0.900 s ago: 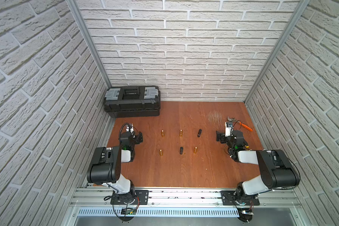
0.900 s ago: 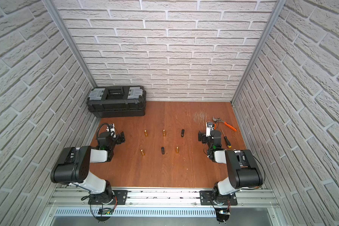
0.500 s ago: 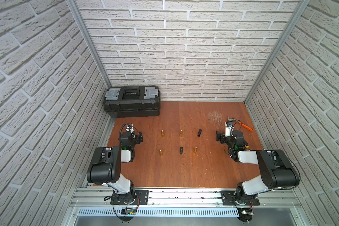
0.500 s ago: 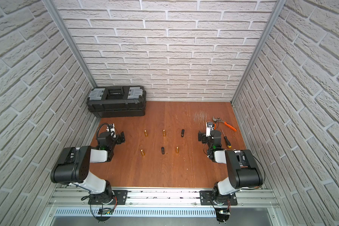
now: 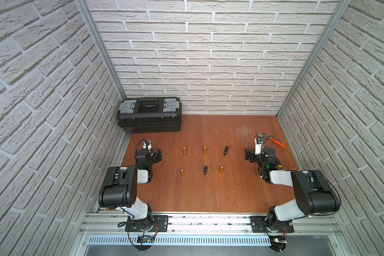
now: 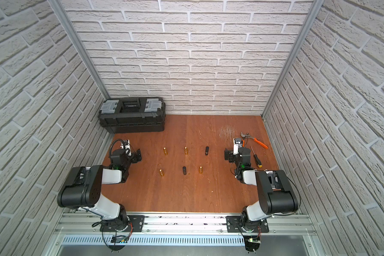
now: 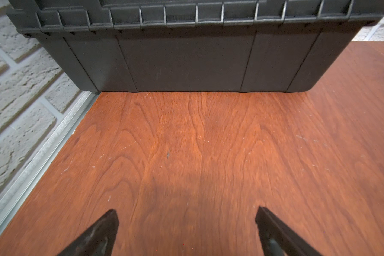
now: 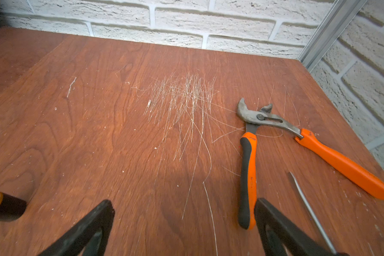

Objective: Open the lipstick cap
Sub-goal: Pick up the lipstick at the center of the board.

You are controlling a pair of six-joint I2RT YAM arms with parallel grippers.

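My right end effector [image 5: 248, 155], spread apart and empty, is nearer the black lipstick [image 5: 226, 150], seemingly upright, just to its left.

Top views overlook the table [image 5: 208, 195]; wrist cameras skim it.

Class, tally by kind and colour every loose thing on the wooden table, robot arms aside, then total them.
Gold tubes: 4
Black tubes: 2
Toolbox: 1
Pliers: 1
Screwdriver: 1
Total: 9
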